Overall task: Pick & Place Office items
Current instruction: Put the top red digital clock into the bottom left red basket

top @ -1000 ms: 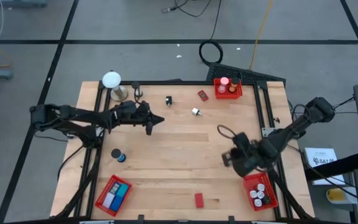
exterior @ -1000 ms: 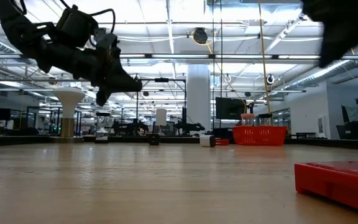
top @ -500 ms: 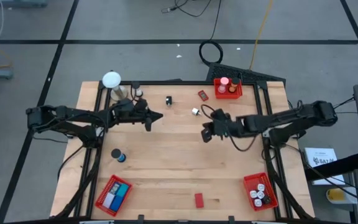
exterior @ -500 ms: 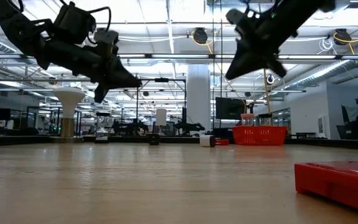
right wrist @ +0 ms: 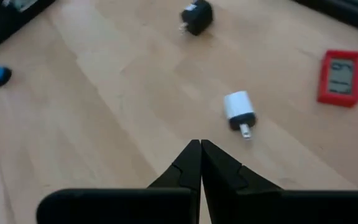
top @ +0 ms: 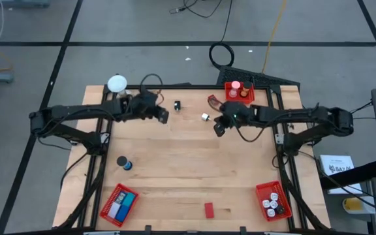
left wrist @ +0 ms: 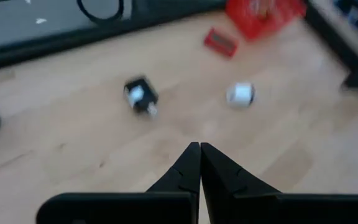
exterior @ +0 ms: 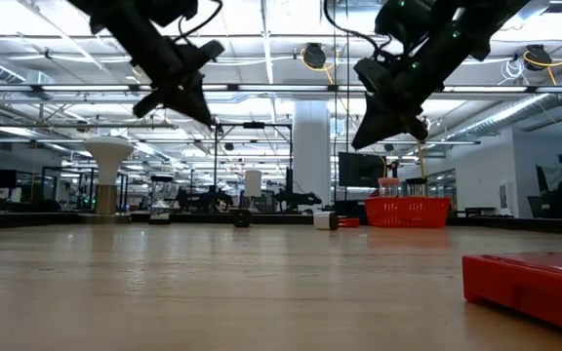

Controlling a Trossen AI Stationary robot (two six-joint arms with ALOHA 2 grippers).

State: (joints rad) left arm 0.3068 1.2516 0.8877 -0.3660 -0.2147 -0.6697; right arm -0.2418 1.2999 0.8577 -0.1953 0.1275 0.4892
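Now, left to right. Blue-and-black roll (top: 124, 163) loose near counter's (top: 175, 170) left edge. Red mesh basket (top: 119, 203) at near-left corner holds blue and pale pieces. Left pincer (top: 164, 117) pinched shut, empty, hovering near far edge. Just beside: black plug block (top: 177, 105), then white plug block (top: 205, 117). Right pincer (top: 218, 127) shut, empty, above the white one. Red flat block (top: 213, 100) loose by far-right basket (top: 239, 93). Red block (top: 209, 209) at near edge. Near-right basket (top: 271, 199) partly filled. Judgement: over halfway; five pieces left.

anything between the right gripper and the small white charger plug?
Nothing: in the right wrist view only bare wood separates the right gripper from the small white charger plug.
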